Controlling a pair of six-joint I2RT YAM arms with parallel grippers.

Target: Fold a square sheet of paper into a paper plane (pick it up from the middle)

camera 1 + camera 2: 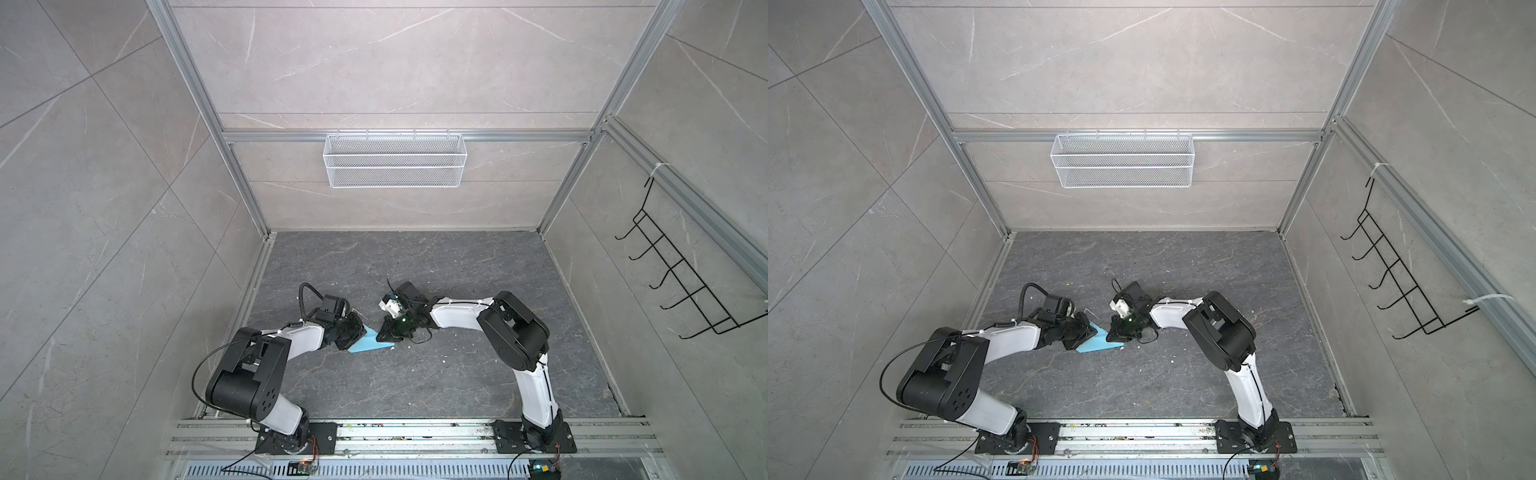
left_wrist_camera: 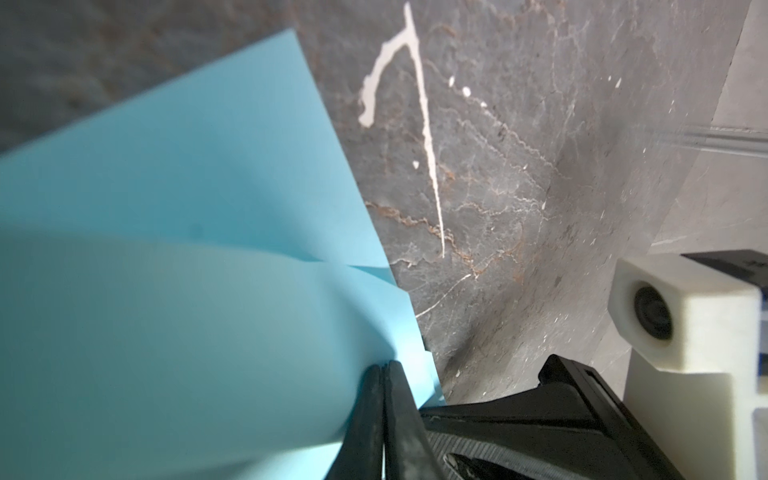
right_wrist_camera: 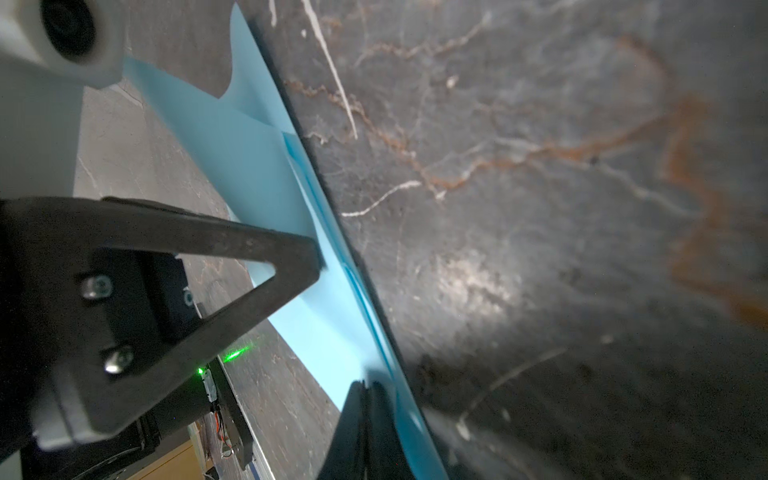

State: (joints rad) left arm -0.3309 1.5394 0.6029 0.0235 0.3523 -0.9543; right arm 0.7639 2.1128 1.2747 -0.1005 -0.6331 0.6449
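Robotics lab test cell. Boxed in by an aluminium frame (image 1: 270, 136) lined with grey stone-look wall panels (image 1: 83, 208), over a dark marble-look worktop (image 1: 415, 374). Fitted with a left arm (image 1: 249, 382) and a right arm (image 1: 515, 332), both bolted to a slotted rail (image 1: 415, 432). Hung with a white mesh basket (image 1: 392, 168) and a black wire hook rack (image 1: 683, 259). Bare circuit board (image 1: 302, 468) below the rail.

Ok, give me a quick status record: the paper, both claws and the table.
paper: light blue, folded into layers, narrowing to a point on the right arm's side
left claw: shut on the paper's wide end
right claw: shut on the paper near its pointed end
table: dark marble, scattered white flecks
paper touching table: cannot tell
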